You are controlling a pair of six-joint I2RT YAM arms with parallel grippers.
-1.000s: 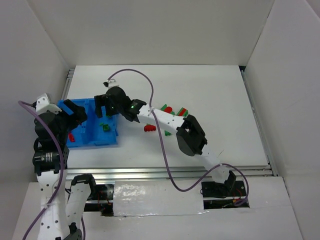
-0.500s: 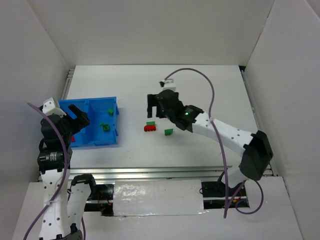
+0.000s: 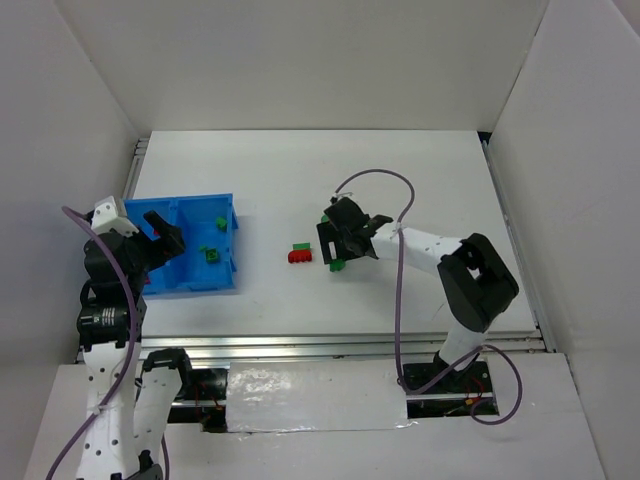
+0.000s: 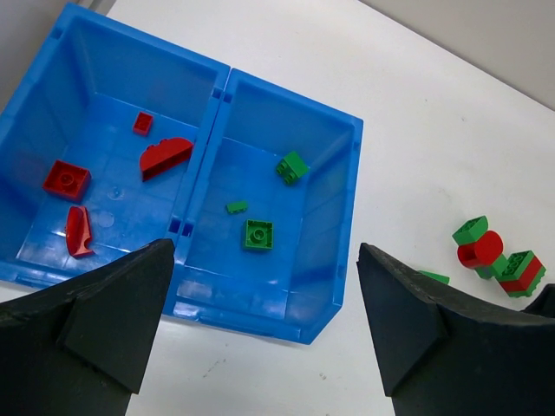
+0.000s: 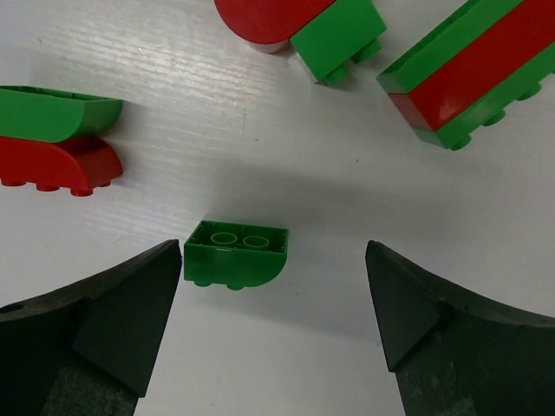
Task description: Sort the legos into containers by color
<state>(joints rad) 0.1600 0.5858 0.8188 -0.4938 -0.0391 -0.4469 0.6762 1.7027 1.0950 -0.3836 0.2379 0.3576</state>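
A small green brick (image 5: 234,253) lies loose on the white table (image 3: 420,180), near the middle. It sits between the right gripper (image 5: 273,260)'s two fingers, which stand wide on either side and do not touch it. Just left of it is a red-and-green piece (image 5: 56,139). On its far side lie a red and green joined pair (image 5: 299,22) and a striped green-red-green block (image 5: 473,74).

Well to the left sits the blue bin (image 4: 286,316). Its left compartment (image 4: 35,130) holds four red bricks (image 4: 67,179). Its right compartment (image 4: 334,182) holds three green bricks (image 4: 257,234).

The left gripper (image 4: 264,295) hangs over the near left side of the bin, fingers spread wide and holding nothing.
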